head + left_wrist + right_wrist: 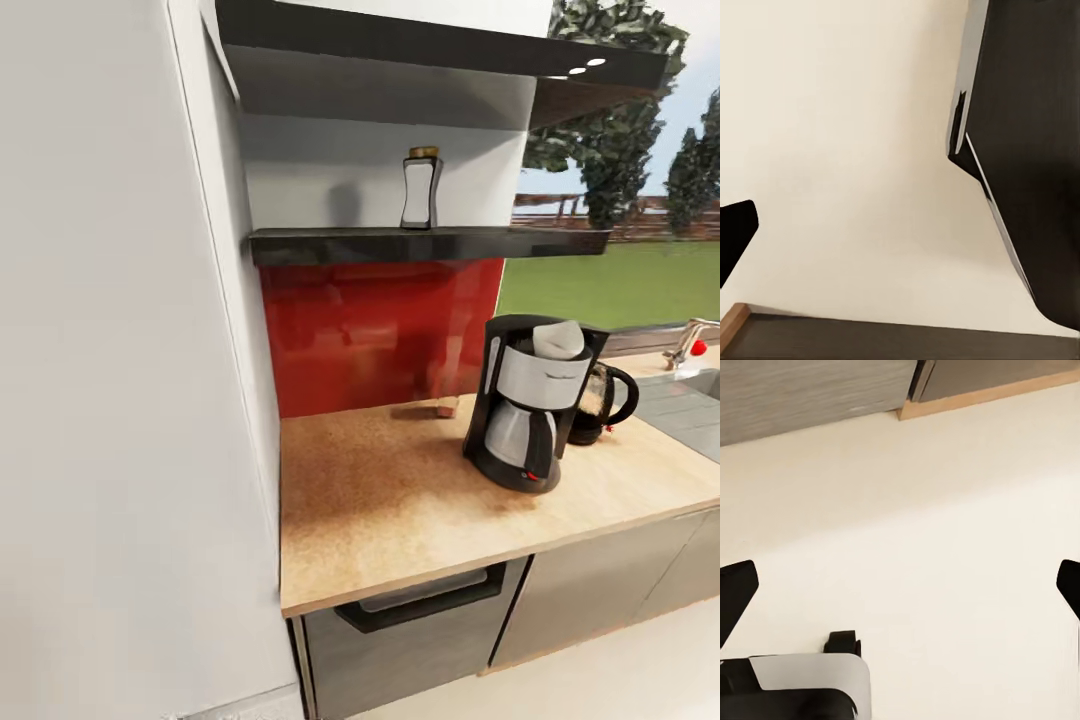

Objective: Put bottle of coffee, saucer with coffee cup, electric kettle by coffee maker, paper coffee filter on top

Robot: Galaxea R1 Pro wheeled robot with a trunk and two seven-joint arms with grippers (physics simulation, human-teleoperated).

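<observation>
Pale floor [945, 547] lay under both our wrist cameras, which suggested the arms hung low at our sides while we stood before the counter. Our right gripper [900, 585] had its fingers spread wide apart, one dark tip at each edge of its view, with nothing between them. Of the left we saw a single fingertip [735, 236] against the floor, so we could not tell whether it was open or closed. Nearer to us than anything on it, the wooden counter [400, 500] ran bare along its front. Further back stood the coffee maker [530, 400], a white filter [558, 340] already seated in its top, and the kettle [603, 400] just behind and touching or nearly so; those steps looked done. A label crossed the maker's silver band, too blurred to read. Farthest, up on the dark shelf [420, 243] above the red backsplash [380, 330], the bottle [421, 188] stood upright, its label unreadable. We judged fetching it to be the step in hand. Neither cup nor saucer was seen here.
</observation>
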